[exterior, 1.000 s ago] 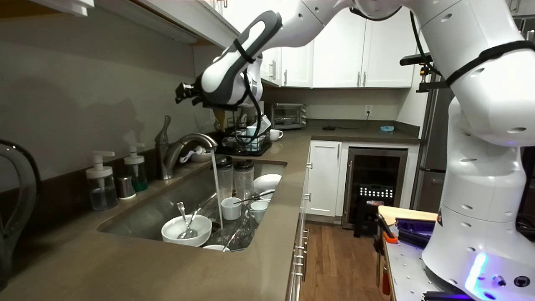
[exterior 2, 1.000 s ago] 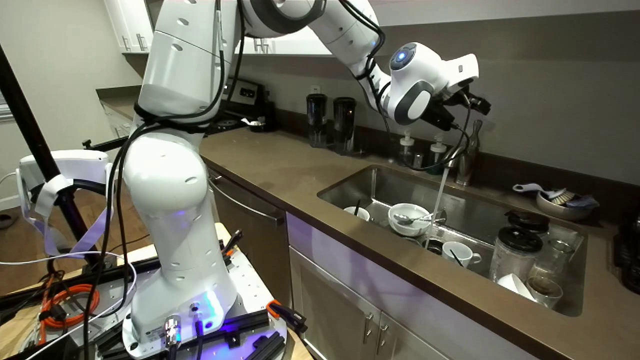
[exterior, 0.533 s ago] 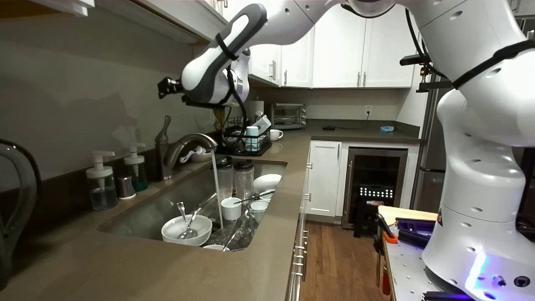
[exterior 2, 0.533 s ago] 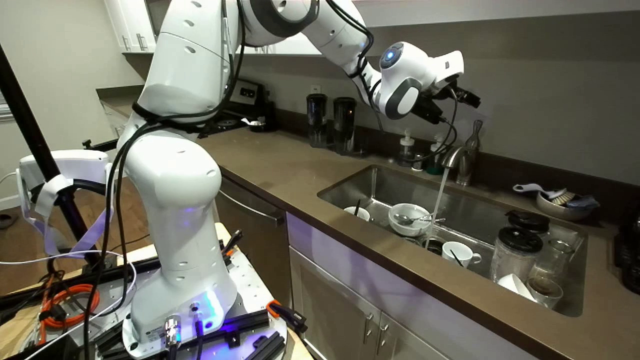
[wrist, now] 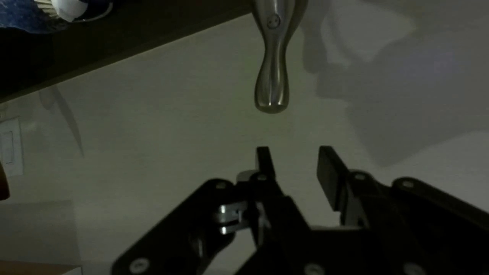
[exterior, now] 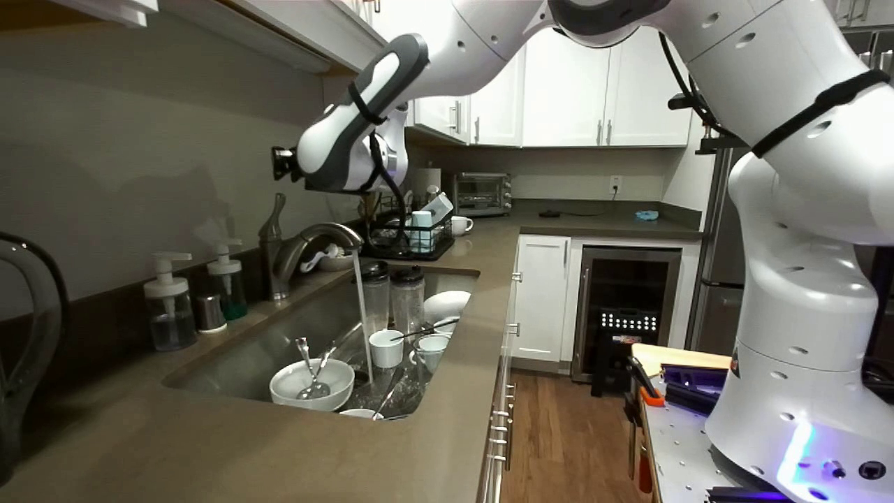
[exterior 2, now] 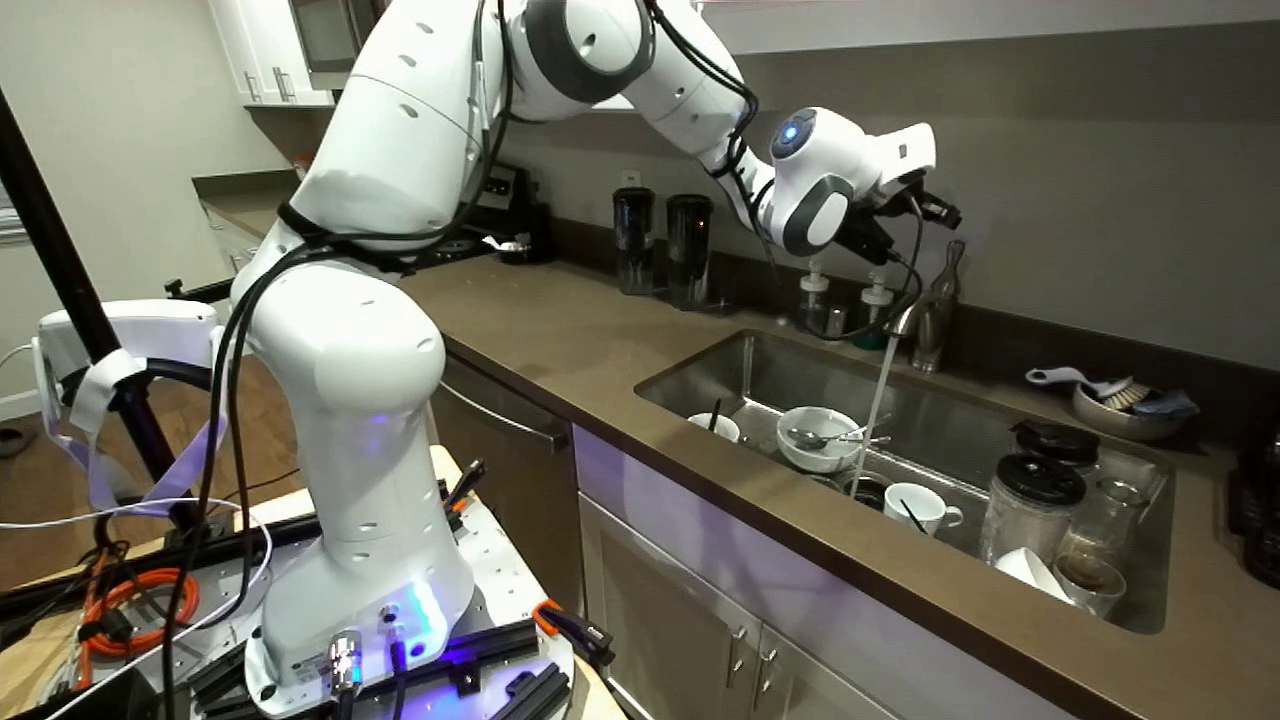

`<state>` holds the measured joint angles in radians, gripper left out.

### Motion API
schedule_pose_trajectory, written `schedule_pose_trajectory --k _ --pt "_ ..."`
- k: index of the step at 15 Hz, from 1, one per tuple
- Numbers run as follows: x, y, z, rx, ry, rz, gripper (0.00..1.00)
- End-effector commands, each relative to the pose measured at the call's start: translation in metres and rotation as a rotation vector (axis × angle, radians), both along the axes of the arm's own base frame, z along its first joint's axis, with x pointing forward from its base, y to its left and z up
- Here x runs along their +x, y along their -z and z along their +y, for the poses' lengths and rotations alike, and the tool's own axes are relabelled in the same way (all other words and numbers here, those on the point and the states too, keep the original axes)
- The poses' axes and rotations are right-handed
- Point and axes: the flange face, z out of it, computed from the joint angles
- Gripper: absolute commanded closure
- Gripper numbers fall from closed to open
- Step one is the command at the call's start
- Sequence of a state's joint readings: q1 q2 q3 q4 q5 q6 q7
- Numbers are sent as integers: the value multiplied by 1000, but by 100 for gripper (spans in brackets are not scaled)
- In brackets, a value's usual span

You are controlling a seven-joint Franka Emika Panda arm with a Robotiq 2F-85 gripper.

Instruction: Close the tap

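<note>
The tap (exterior: 318,237), a metal faucet with an arched spout and a slim upright lever, stands at the sink's back edge. Water (exterior: 363,318) runs from its spout. In an exterior view the tap (exterior 2: 930,320) is partly behind a hanging cable. The wrist view, which is upside down, shows the lever handle (wrist: 272,80) pointing down from the top. My gripper (wrist: 293,151) stands partly open, its fingers (wrist: 329,173) apart from the handle with only wall seen between them. In an exterior view the gripper (exterior 2: 942,212) is above the handle's top, near the wall.
The sink (exterior 2: 700,375) holds a white bowl (exterior 2: 815,440), cups and lidded jars. Soap dispensers (exterior: 167,307) stand beside the tap. On its far side are a bowl with brushes (exterior 2: 1125,400) and a dish rack (exterior: 412,237). An upper cabinet (exterior: 307,28) overhangs the counter.
My arm has shifted leftward in both exterior views, then come down somewhat. The tap's lever looks unmoved, and the water keeps running.
</note>
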<state>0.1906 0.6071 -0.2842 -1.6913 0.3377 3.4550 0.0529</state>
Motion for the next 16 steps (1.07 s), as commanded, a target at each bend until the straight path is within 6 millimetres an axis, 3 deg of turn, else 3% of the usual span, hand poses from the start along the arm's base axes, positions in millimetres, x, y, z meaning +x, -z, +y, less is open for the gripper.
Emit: schedule_pose_trajectory --k 1,5,9,16 --pt "10 10 -3 43 -21 -2 94" --pt "6 14 -3 50 -78 16 100" --pt "3 11 -14 36 -115 24 96" --pt "0 -3 -29 3 -125 4 97"
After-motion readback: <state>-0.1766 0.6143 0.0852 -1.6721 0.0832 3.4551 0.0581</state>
